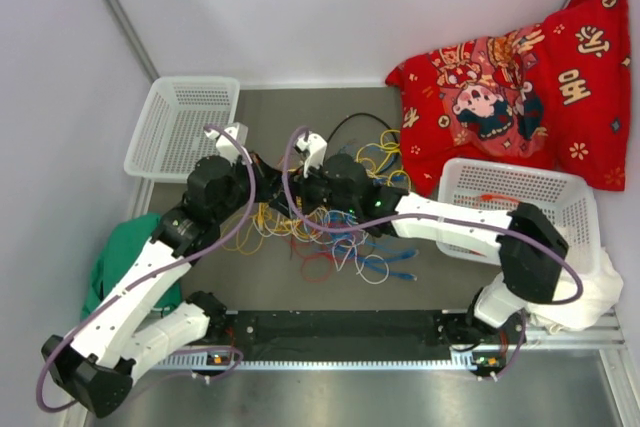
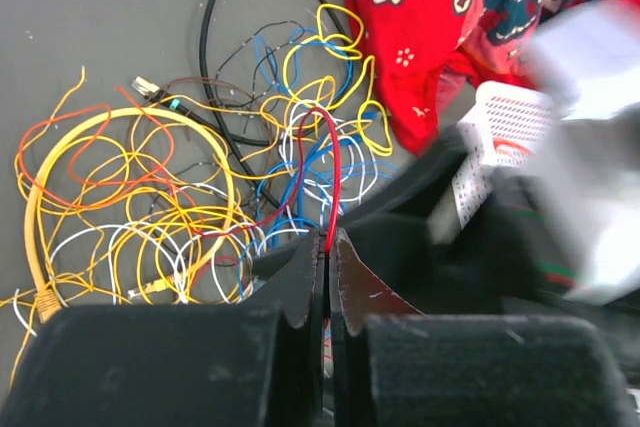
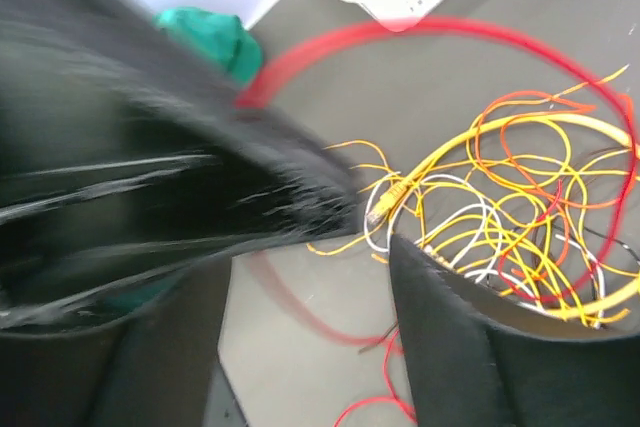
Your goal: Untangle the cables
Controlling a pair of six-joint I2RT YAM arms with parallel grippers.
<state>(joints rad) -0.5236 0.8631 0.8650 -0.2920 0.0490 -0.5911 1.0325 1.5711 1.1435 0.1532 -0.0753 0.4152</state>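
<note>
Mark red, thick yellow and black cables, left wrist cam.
red cable (image 2: 332, 167): left wrist view, upright stretch
thick yellow cable (image 2: 31, 212): left wrist view, loop's left side
black cable (image 2: 203, 42): left wrist view, arc's left side

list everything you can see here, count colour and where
cables: many, yellow orange red blue white black, tangled mid-table
red cable: one, red, pinched in left pincer
baskets: two, white, far left and right
printed cloth: one, red, far right corner
green cloth: one, green, near left
white cloth: one, white, near right
table: one, grey, under everything
left pincer: one, black, shut on red cable
right pincer: one, black, open over cables
</note>
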